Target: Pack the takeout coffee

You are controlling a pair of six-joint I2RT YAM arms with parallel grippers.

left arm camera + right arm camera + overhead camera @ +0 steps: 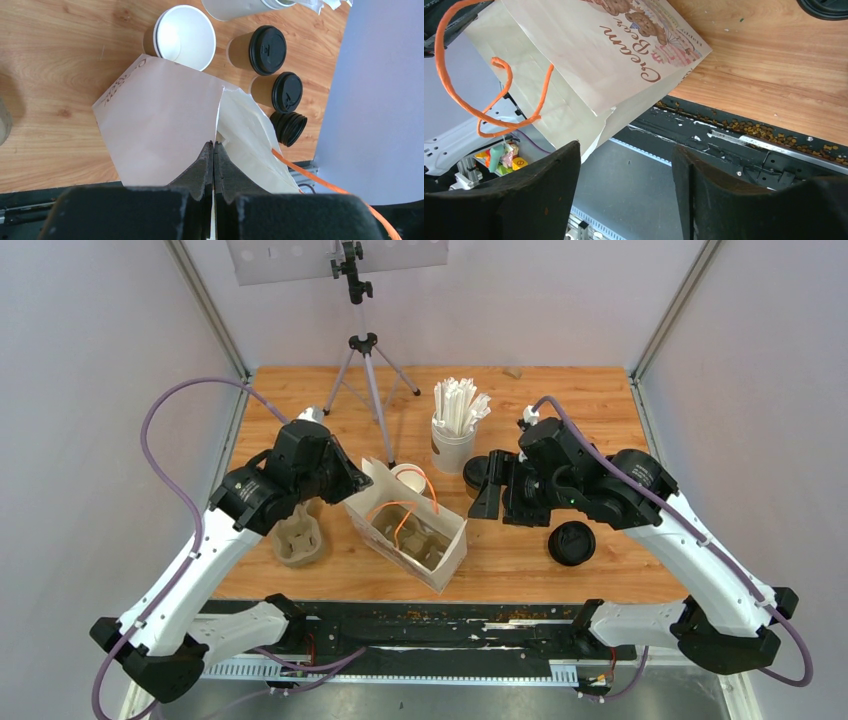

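Two takeout coffee cups (260, 50) (280, 91), brown with black lids, stand side by side on the table; in the top view one (478, 472) shows just behind my right gripper. The white paper bag (405, 525) stands open mid-table with orange handles (489, 100). My left gripper (214, 145) is shut on the bag's upper edge (165, 115). My right gripper (626, 165) hangs open to the right of the bag (589, 65), with nothing between its fingers. An open brown cup (184, 36) without a lid stands behind the bag.
A white cup of wrapped straws (452, 445) stands at the back. A pile of black lids (571, 542) lies near my right arm. A pulp cup carrier (300, 540) sits left of the bag. A tripod (365, 370) stands at the back.
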